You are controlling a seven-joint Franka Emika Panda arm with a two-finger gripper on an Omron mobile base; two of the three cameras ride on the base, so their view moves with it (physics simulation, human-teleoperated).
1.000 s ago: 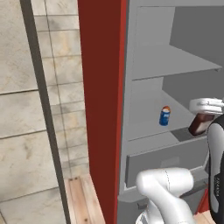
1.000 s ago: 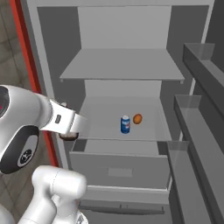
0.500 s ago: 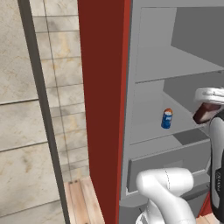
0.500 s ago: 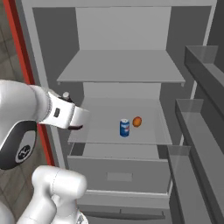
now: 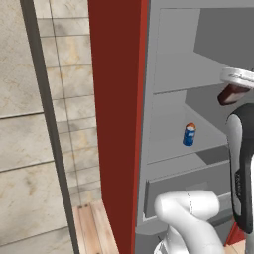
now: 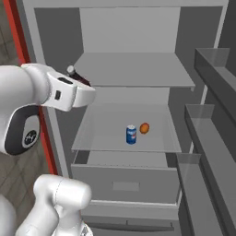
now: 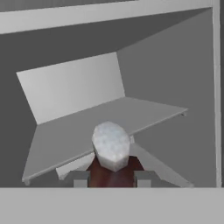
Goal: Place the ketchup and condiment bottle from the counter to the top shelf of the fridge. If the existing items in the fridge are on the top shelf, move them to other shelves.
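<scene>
The jaws are squeezing tight on the ketchup (image 7: pixel 113 168). In the hand view the gripper (image 7: pixel 112 178) is sitting at the bottom middle, its two dark tips pressing the maroon bottle from both sides. The bottle's pale cap is pointing up the frame toward the top shelf (image 7: pixel 78 131), which is stretching across the middle.

In the left base view the ketchup (image 5: pixel 231 94) is peeking out at the right edge, just under the white hand. The blue can (image 5: pixel 189 134) is standing on a lower shelf, right of center, inside the fridge (image 5: pixel 168 74).

In the right base view the ketchup (image 6: pixel 79 78) is showing at the upper left, beside the top shelf (image 6: pixel 133 69). The blue can (image 6: pixel 131 134) and the orange thing (image 6: pixel 144 128) are sitting side by side near the middle.
</scene>
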